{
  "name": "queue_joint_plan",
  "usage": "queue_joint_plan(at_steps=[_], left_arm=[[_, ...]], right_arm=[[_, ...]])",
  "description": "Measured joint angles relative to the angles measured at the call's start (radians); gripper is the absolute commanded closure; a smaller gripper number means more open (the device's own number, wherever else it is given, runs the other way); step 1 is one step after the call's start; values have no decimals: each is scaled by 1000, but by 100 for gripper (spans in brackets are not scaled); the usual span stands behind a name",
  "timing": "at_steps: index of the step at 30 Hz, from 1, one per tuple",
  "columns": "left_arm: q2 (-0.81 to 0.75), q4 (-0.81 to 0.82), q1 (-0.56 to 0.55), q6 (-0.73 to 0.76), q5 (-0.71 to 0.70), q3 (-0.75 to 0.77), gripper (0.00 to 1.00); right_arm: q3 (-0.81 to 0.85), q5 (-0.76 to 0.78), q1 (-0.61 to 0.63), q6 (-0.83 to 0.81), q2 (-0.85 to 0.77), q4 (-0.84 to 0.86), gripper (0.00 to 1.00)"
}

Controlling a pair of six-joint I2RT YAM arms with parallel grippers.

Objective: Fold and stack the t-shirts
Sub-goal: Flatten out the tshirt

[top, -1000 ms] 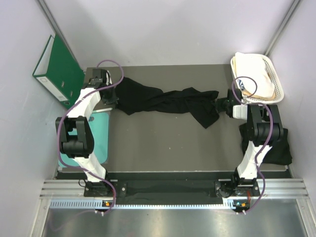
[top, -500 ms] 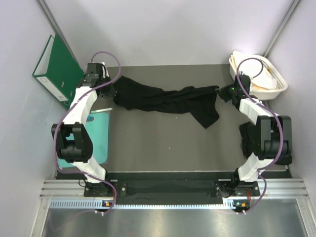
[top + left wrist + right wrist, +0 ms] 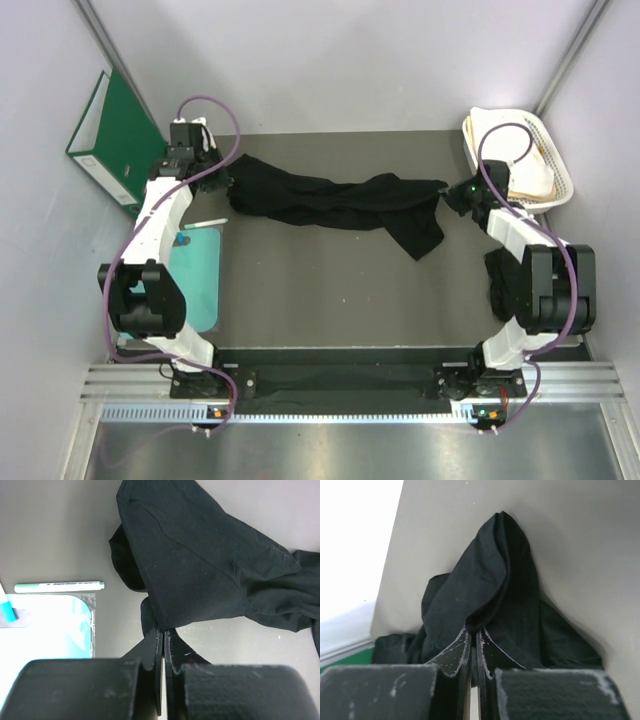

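Note:
A black t-shirt hangs stretched between my two grippers across the far half of the table, bunched, with a flap drooping at its right part. My left gripper is shut on its left end; in the left wrist view the jaws pinch the cloth. My right gripper is shut on its right end; in the right wrist view the jaws pinch a fold of the cloth. A second black t-shirt lies crumpled at the right edge, partly hidden by the right arm.
A white basket with cream cloth stands at the far right corner. A green binder leans at the far left. A teal mat lies at the left, with a green-capped marker beside it. A black frame lies along the near edge.
Both grippers have moved up, holding the shirt's ends. The shirt has been drawn straighter and a little higher.

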Motion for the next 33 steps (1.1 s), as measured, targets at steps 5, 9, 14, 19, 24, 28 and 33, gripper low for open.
queue_joint_plan(at_steps=[5, 9, 14, 19, 24, 28, 33], left_arm=[[-19, -18, 0, -4, 0, 40, 100], [-37, -18, -1, -21, 2, 121, 100], [-114, -14, -1, -50, 2, 191, 100], [-209, -6, -5, -54, 1, 244, 100], [-326, -3, -8, -38, -4, 262, 100], [-400, -9, -9, -25, -3, 299, 100], [-494, -18, -21, 1, -10, 360, 100]], right_arm=[[110, 5, 16, -116, -7, -92, 100], [285, 24, 65, -269, -48, -179, 100], [486, 90, 166, -493, -169, -274, 100], [546, 175, 263, -676, -369, -351, 100], [540, 254, 311, -763, -575, -419, 100], [541, 291, 315, -797, -706, -444, 100], [587, 303, 316, -812, -821, -486, 100]])
